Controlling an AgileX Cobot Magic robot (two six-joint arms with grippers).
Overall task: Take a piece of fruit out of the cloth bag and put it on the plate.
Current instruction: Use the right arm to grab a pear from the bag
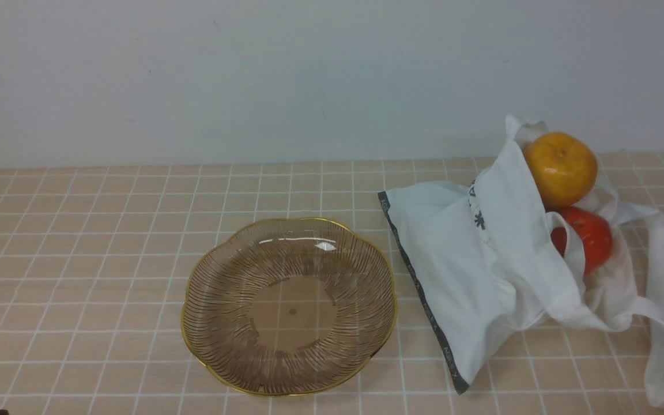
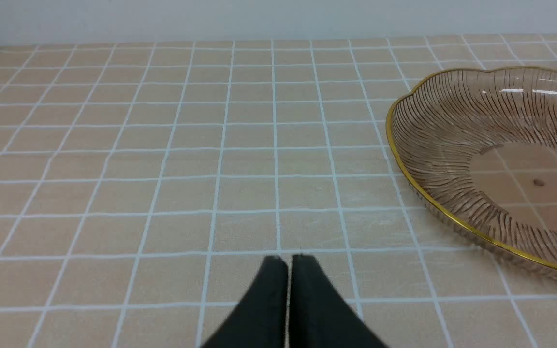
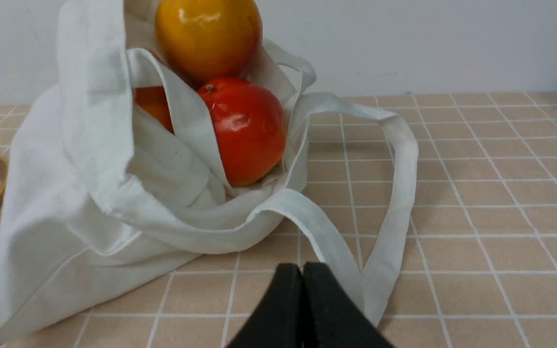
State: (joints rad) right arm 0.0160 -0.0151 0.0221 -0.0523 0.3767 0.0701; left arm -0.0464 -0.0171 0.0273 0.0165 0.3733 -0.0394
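Observation:
The orange-yellow piece of fruit (image 1: 561,168) sits at the open mouth of the white cloth bag (image 1: 470,271) on the right of the table; it also shows in the right wrist view (image 3: 208,36) above a red-orange fruit (image 3: 244,128). The ribbed glass plate (image 1: 366,271) with a gold rim lies empty to the bag's left and shows in the left wrist view (image 2: 433,130). My left gripper (image 2: 288,258) is shut and empty over bare tiles beside the plate. My right gripper (image 3: 302,266) is shut and empty, just short of the bag's straps (image 3: 394,193). Neither gripper shows in the front view.
The red-orange fruit (image 1: 588,236) lies in the bag below the orange-yellow one. The bag's long straps (image 1: 663,323) trail over the tiles toward the right front. A pale wall stands behind the tiled table (image 1: 78,259).

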